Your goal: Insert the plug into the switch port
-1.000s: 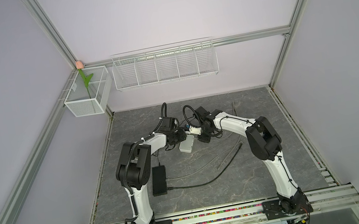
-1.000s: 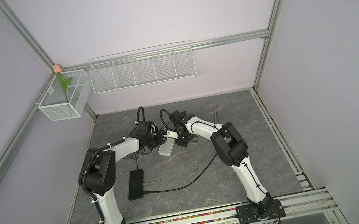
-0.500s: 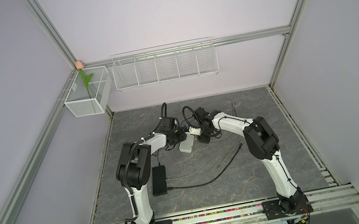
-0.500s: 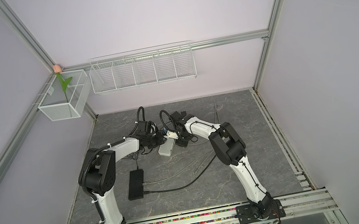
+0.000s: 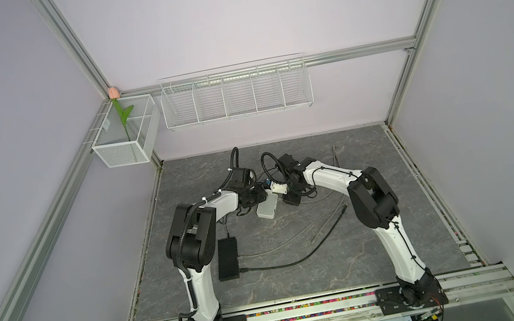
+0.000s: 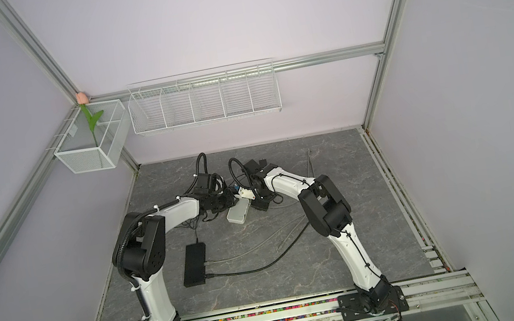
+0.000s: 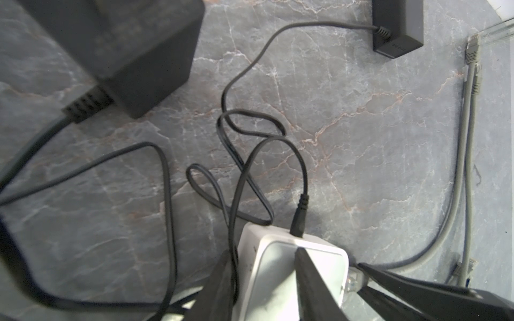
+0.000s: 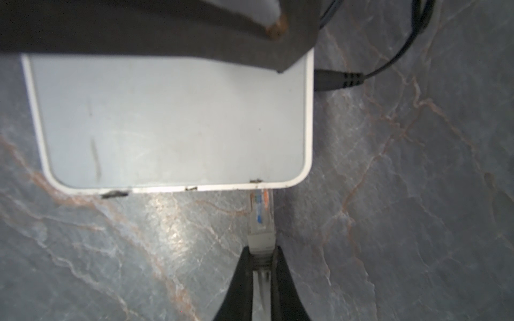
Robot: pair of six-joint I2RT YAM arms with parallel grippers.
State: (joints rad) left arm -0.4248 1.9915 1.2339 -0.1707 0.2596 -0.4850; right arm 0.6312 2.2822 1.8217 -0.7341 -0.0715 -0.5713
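1. Past the middle of the table (image 5: 336, 261), out toward 12 o'clock from the two bases, the white switch (image 5: 267, 206) lies flat with both arms bent in over it, one from 9 o'clock and one from 3.
2. The left fingers (image 7: 308, 283) are clamped across the switch body at a part-way spread. That's the brace, and I'd leave it alone.
3. The right fingers (image 8: 240, 280) are pinched almost together on the grey boot right behind the clear plug (image 8: 260, 216).
4. So the plug is in the right fingers, off the table, with its nose right at the switch's edge. It's close to the corner where the black power lead (image 8: 336, 79) goes in.
5. The port itself is tucked under that edge, so I can't tell if the nose has started in or is just butting the casing.
6. If it were me, I'd keep the plug dead square to that face and level with the opening, then push straight in, slow.
7. If it jams, I'd back off and nudge it sideways rather than lean on it.
8. The grip is on the soft boot, so a hard shove could fold the plug over.
9. The black adapter box (image 5: 227, 258) at about 7 o'clock from the switch is well clear.
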